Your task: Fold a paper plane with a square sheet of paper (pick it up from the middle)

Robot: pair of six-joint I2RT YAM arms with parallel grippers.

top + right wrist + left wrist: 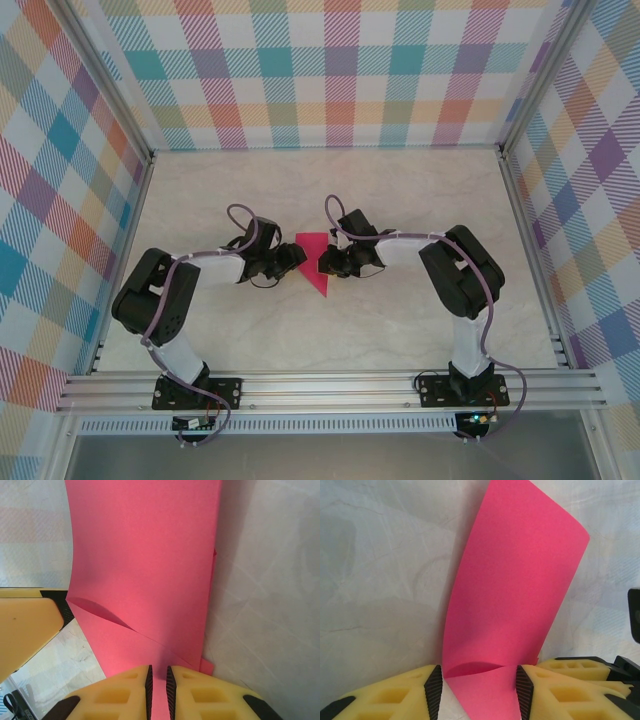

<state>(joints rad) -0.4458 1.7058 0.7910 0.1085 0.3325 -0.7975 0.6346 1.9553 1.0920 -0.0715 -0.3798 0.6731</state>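
The square sheet of paper (pixel 316 250) is magenta-pink and partly folded, and it lies at the middle of the table between both grippers. My left gripper (pixel 291 258) comes at it from the left. In the left wrist view, a bowed flap of the sheet (pixel 515 580) spans the gap of this gripper (pixel 479 682) and touches both black pads. My right gripper (pixel 333 262) comes from the right. In the right wrist view its jaws (pixel 157 675) stand nearly together, pinching the sheet (pixel 145 555) near a diagonal fold. The paper plane shape is not formed.
The marble-look tabletop (pixel 400 200) is bounded by checked walls (pixel 320 70) at the back and sides. An aluminium rail (pixel 330 385) with both arm bases runs along the near edge. In the right wrist view, a yellow finger (pixel 25 625) of the left gripper shows at the left.
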